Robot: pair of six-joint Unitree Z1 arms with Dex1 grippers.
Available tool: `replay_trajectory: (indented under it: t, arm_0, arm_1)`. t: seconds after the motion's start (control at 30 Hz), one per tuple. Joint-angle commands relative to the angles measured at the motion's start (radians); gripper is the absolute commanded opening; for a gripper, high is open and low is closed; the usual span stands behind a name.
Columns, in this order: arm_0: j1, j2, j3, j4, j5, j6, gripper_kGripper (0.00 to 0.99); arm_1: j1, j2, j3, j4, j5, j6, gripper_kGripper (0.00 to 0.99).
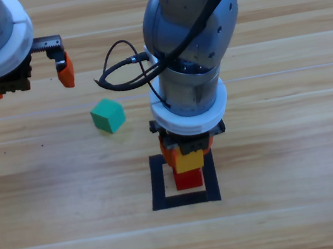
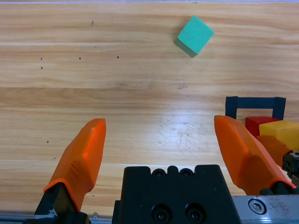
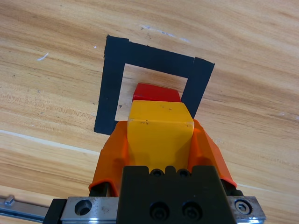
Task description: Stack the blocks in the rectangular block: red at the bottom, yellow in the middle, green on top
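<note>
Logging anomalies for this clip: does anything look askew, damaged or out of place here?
Nothing stands out. The right tool holds the yellow cube over the red cube inside the black tape outline. The green cube sits turned on the table outside it, not yet stacked. The left tool waits open at the upper left.

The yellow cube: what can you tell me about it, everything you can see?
The yellow cube is small, plain and matte, with sharp edges and a few faint specks on top. The right gripper is shut on it, an orange jaw pressed against each side. It sits level above the red cube, inside the black tape square; whether the two cubes touch cannot be told.
</note>
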Motion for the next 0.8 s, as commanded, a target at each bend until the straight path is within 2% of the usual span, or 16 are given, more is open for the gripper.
replay_trajectory:
  t: [0.03,0.33,0.37,0.43,0.47,0.63,0.8]
  arm_0:
    - [0.024,-0.002,0.024,-0.013,-0.009,0.012,0.990]
    - [0.024,0.006,0.028,-0.022,-0.010,0.016,0.990]
    - [0.024,0.006,0.030,-0.024,-0.010,0.016,0.990]
    - [0.024,0.006,0.035,-0.030,-0.012,0.018,0.990]
    - [0.024,0.006,0.036,-0.031,-0.012,0.018,0.990]
    - [0.024,0.010,0.039,-0.038,-0.012,0.019,0.990]
    - [0.024,-0.005,0.036,-0.047,-0.009,0.018,0.990]
  arm_1:
    - [0.033,0.068,-0.005,0.009,-0.012,0.005,0.000]
    - [0.033,0.080,-0.013,0.009,-0.011,0.003,0.000]
    - [0.033,0.086,-0.019,0.009,-0.008,0.002,0.132]
    - [0.033,0.105,-0.034,0.009,0.000,0.000,0.828]
    - [0.033,0.105,-0.039,0.012,-0.001,0.000,0.985]
    - [0.035,0.099,-0.054,0.021,-0.001,-0.003,0.990]
    - [0.064,-0.038,-0.046,0.023,-0.043,-0.018,0.990]
